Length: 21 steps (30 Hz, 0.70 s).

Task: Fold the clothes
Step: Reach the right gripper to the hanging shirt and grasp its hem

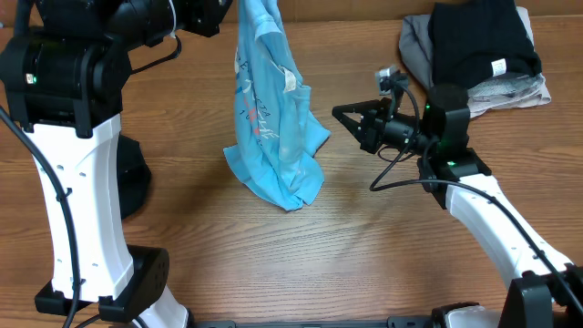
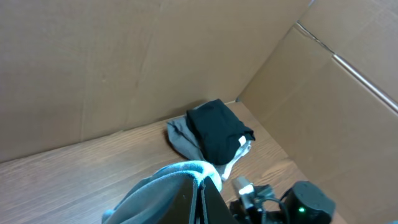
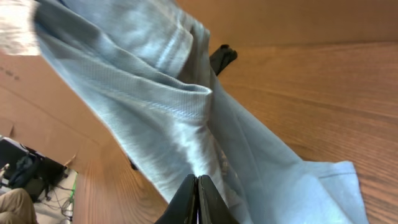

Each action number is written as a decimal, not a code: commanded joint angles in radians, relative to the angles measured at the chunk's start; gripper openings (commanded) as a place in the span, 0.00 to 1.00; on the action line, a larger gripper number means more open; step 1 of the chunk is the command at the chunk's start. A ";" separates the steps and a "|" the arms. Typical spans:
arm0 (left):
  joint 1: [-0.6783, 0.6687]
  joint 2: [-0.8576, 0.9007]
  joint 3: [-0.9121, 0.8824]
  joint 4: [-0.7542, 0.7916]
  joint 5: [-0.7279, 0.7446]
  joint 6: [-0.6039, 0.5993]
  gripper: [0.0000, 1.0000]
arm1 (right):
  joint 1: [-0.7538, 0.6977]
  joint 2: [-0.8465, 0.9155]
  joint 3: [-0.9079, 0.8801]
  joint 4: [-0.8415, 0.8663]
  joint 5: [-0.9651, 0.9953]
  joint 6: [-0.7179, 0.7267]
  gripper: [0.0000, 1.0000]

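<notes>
Loosely bunched, the light blue T-shirt (image 1: 269, 109) hangs in long folds.

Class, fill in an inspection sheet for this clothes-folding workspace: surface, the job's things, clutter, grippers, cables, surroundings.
Surface: brown wood-grain table.
Job's things: light blue fabric T-shirt with lettering hangs from above, its lower end bunched on the table; folded black garment lies on a grey garment at the table's far right.
Clutter: black item on the table at the left, partly behind the left arm.
Grippers: left gripper shut on the T-shirt's top; right gripper looks shut, tips beside the T-shirt and apart from it in the overhead view.
Cables: black cable runs down the left arm's white link.
Surroundings: brown cardboard walls behind the table.
</notes>
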 commanded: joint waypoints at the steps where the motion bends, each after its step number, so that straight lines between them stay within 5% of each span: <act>1: 0.005 -0.005 0.024 0.006 0.008 0.027 0.04 | 0.005 -0.021 0.018 0.007 -0.023 -0.003 0.37; 3: 0.004 -0.005 0.024 0.005 0.026 0.027 0.04 | 0.013 -0.010 0.018 0.013 -0.021 -0.003 0.66; 5: 0.004 -0.005 0.024 0.005 0.055 0.026 0.04 | 0.024 0.005 0.018 0.029 -0.022 -0.003 0.77; 21: -0.008 -0.005 0.024 0.008 0.298 -0.009 0.04 | 0.137 0.097 0.018 0.176 0.048 0.004 0.81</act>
